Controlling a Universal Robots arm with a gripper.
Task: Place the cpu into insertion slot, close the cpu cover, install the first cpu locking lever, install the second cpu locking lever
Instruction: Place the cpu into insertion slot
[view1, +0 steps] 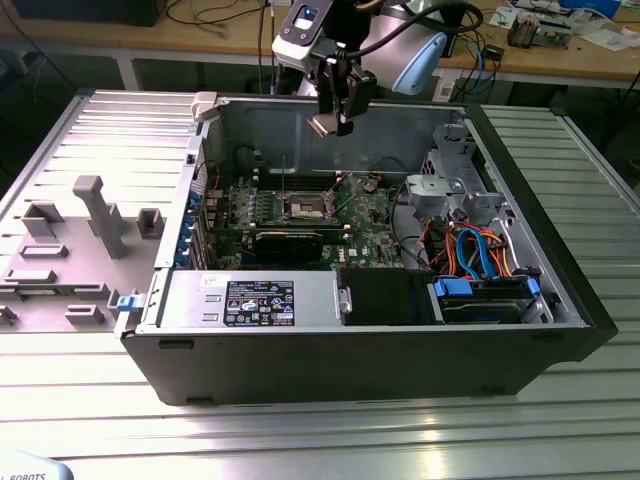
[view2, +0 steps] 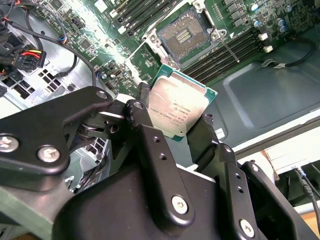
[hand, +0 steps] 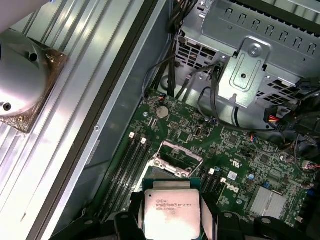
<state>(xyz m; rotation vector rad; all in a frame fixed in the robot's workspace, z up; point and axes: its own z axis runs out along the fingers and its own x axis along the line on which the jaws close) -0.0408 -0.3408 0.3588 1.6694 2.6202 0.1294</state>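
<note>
Above circuit board (hand: 235, 145), cpu (view2: 179, 107) between fingers (view2: 146, 136)

Silver-topped cpu (view2: 177, 107) clamped in end effector (view2: 175, 119), well above insertion slot (view2: 182, 36); slot uncovered, dark centre exposed.

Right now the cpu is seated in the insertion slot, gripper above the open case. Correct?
Not seated. The cpu is clamped in the gripper, up above the open case. The insertion slot lies bare, as the second wrist view shows. The gripper's position is as you say.
</note>
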